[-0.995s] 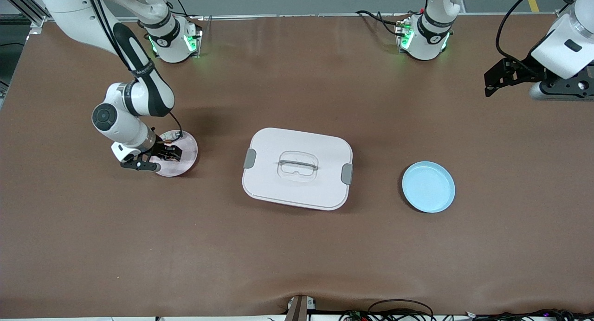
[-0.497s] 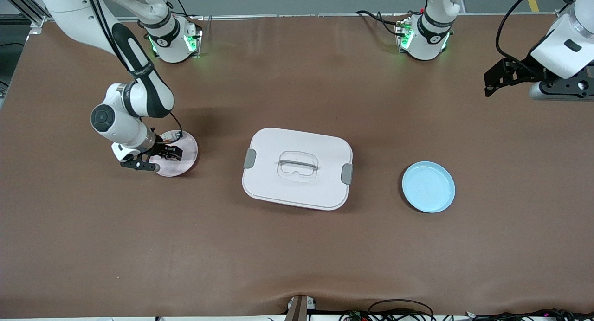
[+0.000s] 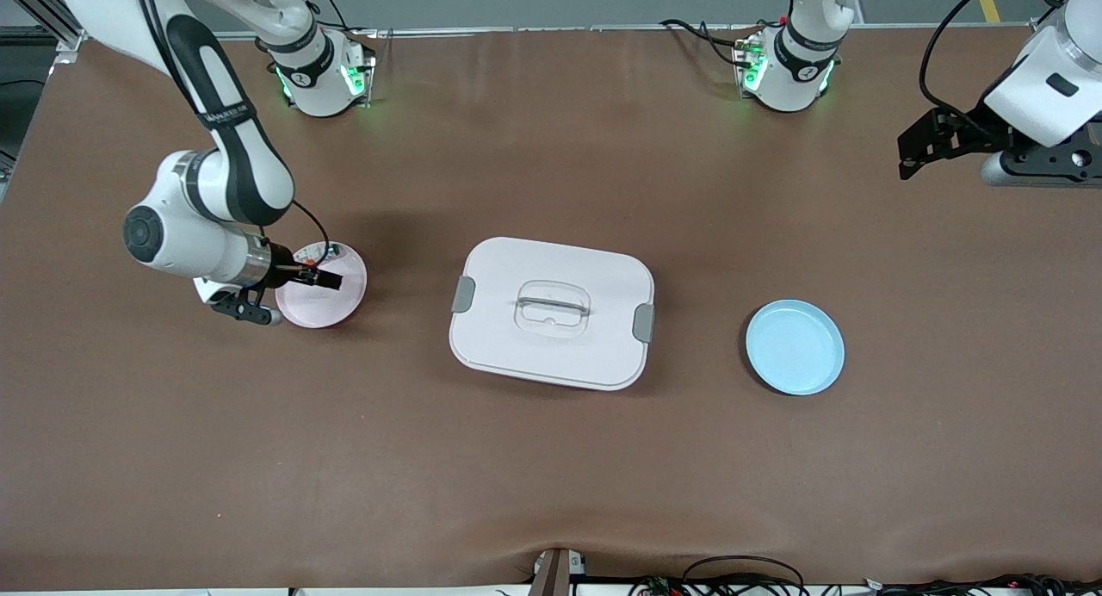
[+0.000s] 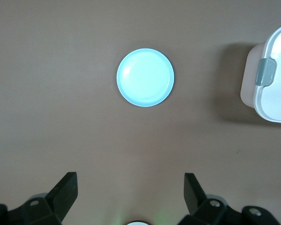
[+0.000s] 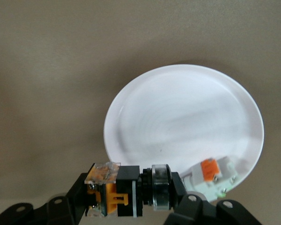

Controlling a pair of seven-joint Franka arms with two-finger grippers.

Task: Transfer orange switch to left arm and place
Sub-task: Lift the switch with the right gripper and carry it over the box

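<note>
Two grippers are in view. Right gripper (image 3: 320,278) is clamped on the orange switch (image 5: 116,191) and hangs over the pink plate (image 3: 331,307), its forearm lying nearly level. On that plate rests one small white part (image 5: 210,172) with an orange piece. One white box (image 3: 551,312) sits beside the pink plate, toward the left arm's end, and one blue plate (image 3: 795,347) is past it. Left gripper (image 4: 130,193) waits high, its fingers wide apart, partly cut off by the front view's edge.
</note>
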